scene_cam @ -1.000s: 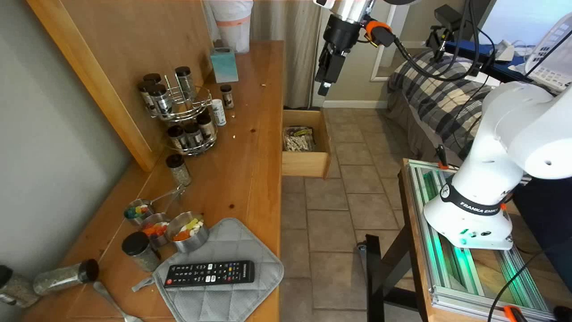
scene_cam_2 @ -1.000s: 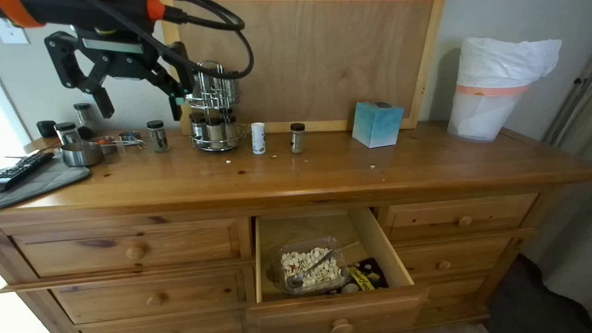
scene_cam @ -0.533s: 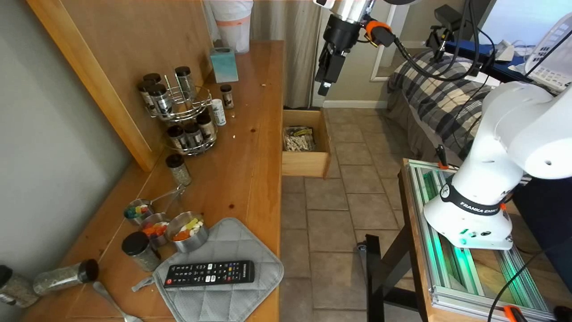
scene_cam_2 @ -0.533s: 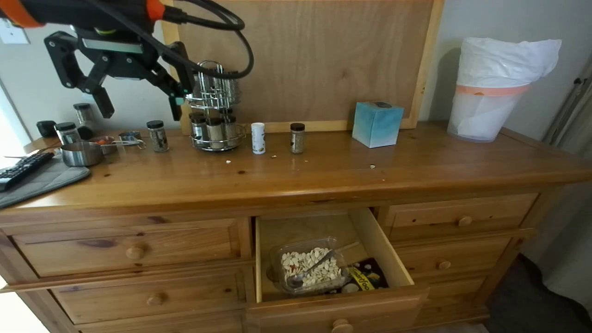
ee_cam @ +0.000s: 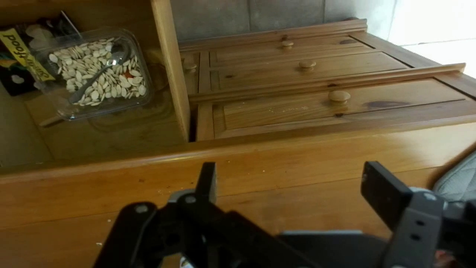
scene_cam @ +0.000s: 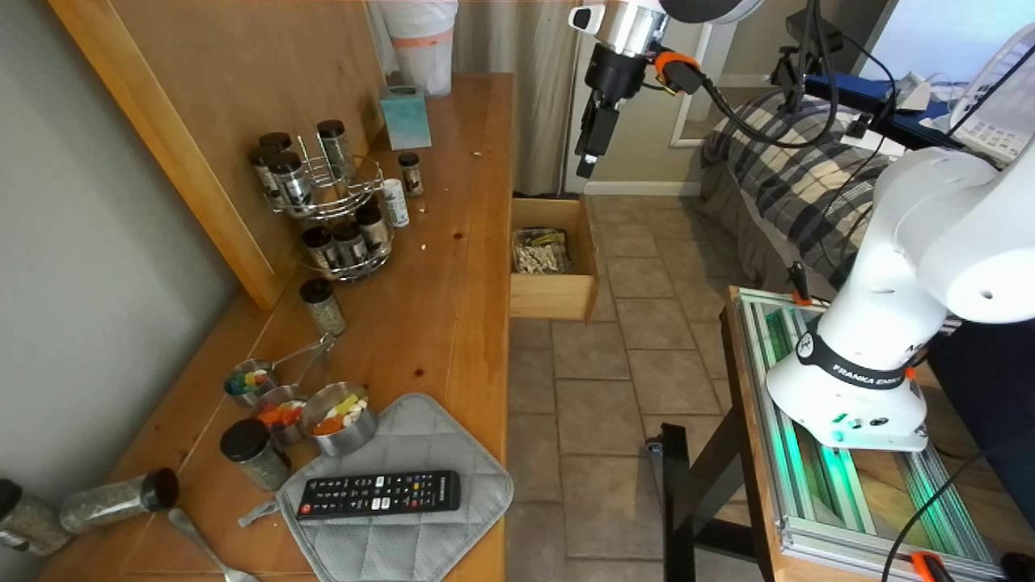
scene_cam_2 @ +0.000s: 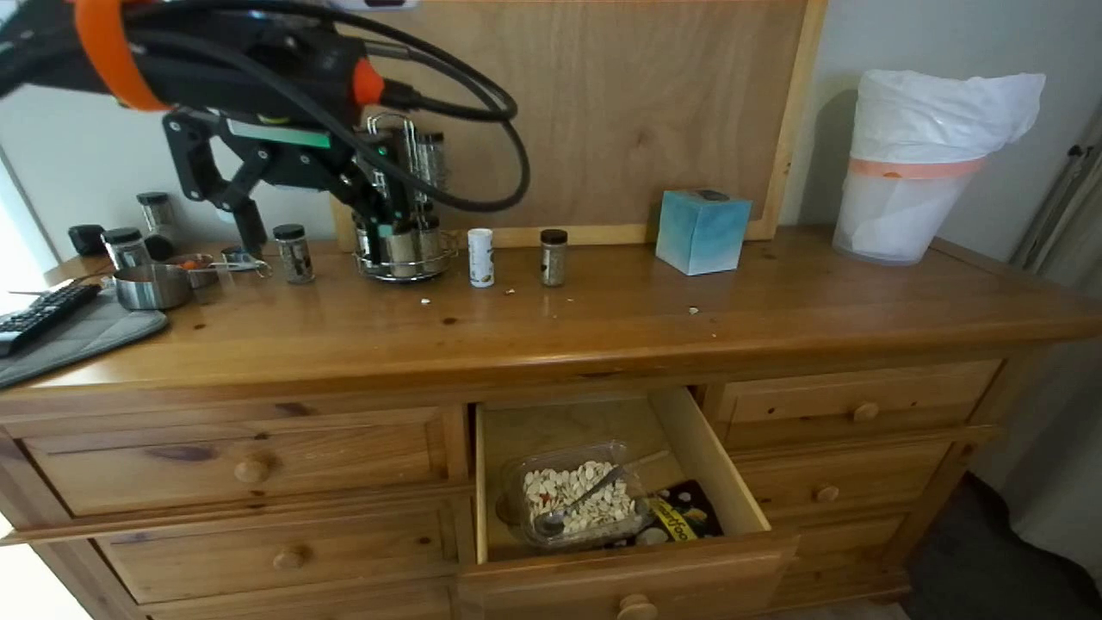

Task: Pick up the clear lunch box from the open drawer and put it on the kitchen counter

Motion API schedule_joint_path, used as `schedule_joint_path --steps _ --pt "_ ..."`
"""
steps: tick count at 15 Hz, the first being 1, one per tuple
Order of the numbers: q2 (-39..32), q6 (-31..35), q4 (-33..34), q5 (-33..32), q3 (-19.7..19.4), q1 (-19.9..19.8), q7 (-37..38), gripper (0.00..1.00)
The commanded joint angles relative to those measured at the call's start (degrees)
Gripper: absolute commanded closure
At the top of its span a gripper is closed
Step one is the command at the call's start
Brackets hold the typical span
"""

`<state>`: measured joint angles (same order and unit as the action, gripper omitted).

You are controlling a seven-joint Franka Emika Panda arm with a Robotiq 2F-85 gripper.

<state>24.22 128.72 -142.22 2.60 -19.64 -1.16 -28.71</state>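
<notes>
Box [ee_cam: 111, 107] lies in the drawer [scene_cam_2: 706, 465], lower than the table [scene_cam_2: 775, 301]; in an exterior view that is down and right of the end effector [scene_cam_2: 317, 245], which hangs spread wide, gripping nothing. The reach should need sideways travel first, then a descent clear of the table's front edge.

The long counter [scene_cam: 473, 323] is of warm tan wood, its grain showing. A white bin [scene_cam_2: 913, 202], a blue tissue box [scene_cam_2: 703, 232], a small jar [scene_cam_2: 554, 258], a white shaker [scene_cam_2: 480, 257] and a wire rack [scene_cam: 330, 215] stand on it. Well away from the bin, a grey pot holder [scene_cam: 396, 550] lies flat near a metal utensil [scene_cam: 194, 534].
</notes>
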Motion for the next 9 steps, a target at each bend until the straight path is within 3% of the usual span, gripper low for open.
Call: schedule_joint_path --steps 1,5,9 --pt "-7.1 4.9 2.5 1.1 -1.4 -1.4 -3.9 0.00" --pt "-14.1 8.3 4.8 1.1 -2.6 -3.2 -9.4 0.00" --pt "-21.3 7.5 8.7 4.7 -3.6 -6.0 -18.7 0.00"
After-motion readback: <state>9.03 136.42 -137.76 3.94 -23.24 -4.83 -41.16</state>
